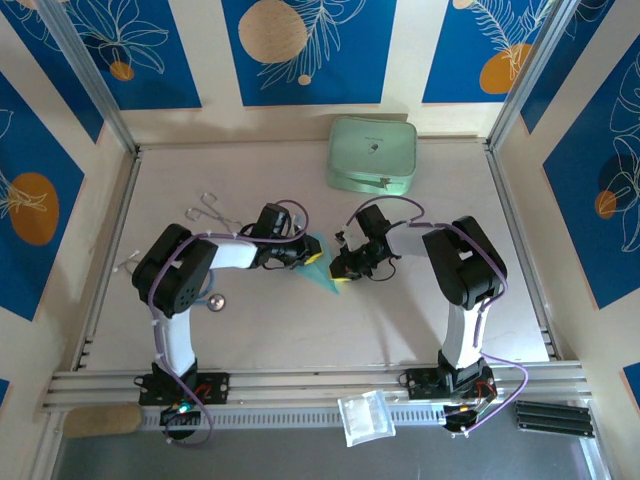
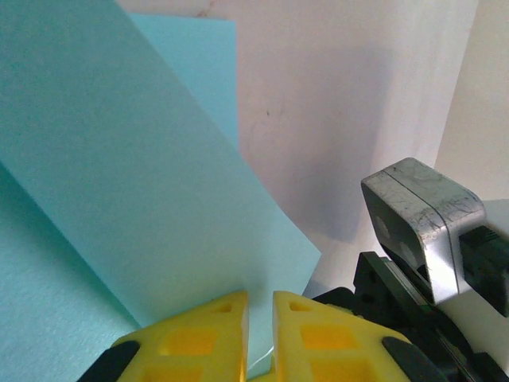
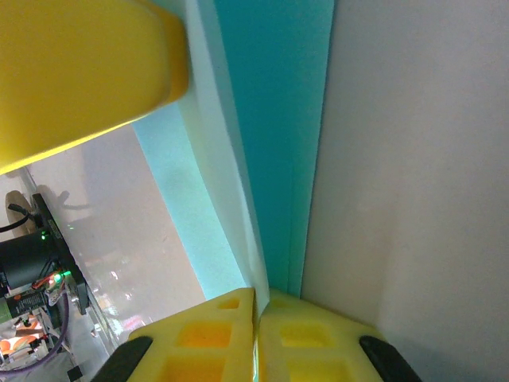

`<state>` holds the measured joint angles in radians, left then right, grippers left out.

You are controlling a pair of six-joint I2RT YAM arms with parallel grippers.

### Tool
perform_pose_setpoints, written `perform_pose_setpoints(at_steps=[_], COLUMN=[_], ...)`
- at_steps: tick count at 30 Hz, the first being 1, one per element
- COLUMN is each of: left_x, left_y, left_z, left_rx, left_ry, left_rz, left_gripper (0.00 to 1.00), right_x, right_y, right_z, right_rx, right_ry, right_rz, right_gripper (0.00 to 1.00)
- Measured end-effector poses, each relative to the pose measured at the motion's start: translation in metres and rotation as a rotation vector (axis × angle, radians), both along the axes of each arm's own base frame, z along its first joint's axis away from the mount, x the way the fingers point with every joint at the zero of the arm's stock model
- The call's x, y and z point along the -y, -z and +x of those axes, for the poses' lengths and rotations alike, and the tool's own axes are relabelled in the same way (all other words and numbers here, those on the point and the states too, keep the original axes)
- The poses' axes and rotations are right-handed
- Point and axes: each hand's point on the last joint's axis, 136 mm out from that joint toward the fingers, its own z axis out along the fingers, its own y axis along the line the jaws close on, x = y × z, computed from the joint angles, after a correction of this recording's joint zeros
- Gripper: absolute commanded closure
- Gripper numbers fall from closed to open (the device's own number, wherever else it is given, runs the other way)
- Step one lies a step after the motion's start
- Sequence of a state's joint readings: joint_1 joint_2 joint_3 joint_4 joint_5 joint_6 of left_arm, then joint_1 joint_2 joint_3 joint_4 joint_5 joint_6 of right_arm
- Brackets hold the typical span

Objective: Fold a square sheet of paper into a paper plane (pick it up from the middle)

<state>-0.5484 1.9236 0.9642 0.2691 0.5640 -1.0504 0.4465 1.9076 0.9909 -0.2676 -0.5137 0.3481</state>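
Paper [image 1: 321, 263] folded; pinched by left jaws and right jaws.

Bright, even light, soft shadows on table [image 1: 300, 340]; wrist views blurry close up, top view sharp.

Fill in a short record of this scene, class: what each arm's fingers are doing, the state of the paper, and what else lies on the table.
Left fingers: closed on an edge of the blue paper
Right fingers: closed on the same paper, from the opposite side
Blue paper: folded into layers, held between the two arms near the table's middle
Mint-green case: at the far edge of the table, apart from both arms
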Motion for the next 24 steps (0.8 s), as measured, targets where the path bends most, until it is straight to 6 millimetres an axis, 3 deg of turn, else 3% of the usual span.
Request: perform_pose_setpoints(at_steps=[24], left_x=[-0.0017], left_y=[0.0070], left_z=[0.0037], left_rx=[-0.026], left_ry=[-0.013], left_rz=[0.028], left_gripper=[0.84], right_x=[0.0000], right_y=[-0.0031], right_z=[-0.0017], right_rx=[-0.021], right_ry=[0.009], right_rz=[0.009], right_gripper=[0.82])
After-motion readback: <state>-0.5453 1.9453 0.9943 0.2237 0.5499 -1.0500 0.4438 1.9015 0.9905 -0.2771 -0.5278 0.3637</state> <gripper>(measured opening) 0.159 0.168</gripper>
